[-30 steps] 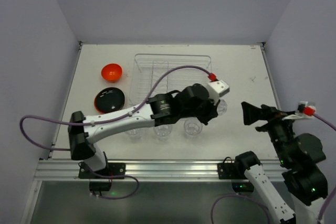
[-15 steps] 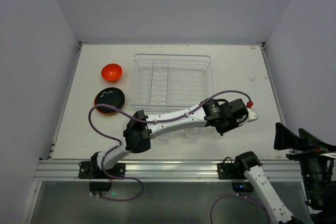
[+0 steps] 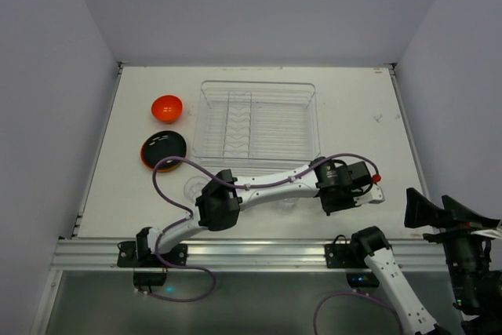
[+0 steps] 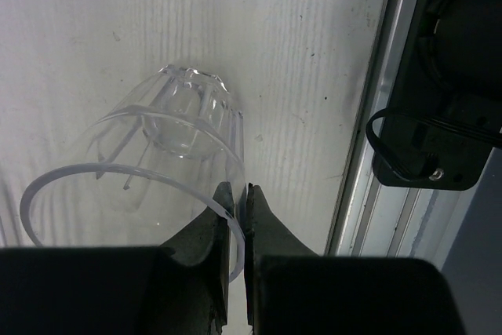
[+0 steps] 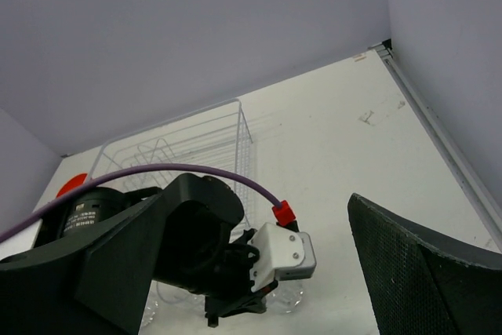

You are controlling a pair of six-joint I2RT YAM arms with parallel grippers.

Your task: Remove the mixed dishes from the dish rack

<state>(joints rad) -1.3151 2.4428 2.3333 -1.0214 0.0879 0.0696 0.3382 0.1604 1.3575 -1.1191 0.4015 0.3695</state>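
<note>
While left gripper [image 4: 235, 196] pinches its rim, tumbler [image 4: 169, 143] — tilted, ahead.

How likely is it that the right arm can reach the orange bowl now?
Probably not. The right claw hangs past the right edge of the table, the orange bowl sits far left, and the left arm lies stretched across between them.

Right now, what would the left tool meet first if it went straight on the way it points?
The left tool, pinching the clear tumbler by its rim, points down at the table; it would probably meet bare tabletop beside the tumbler, though height is unclear.
</note>
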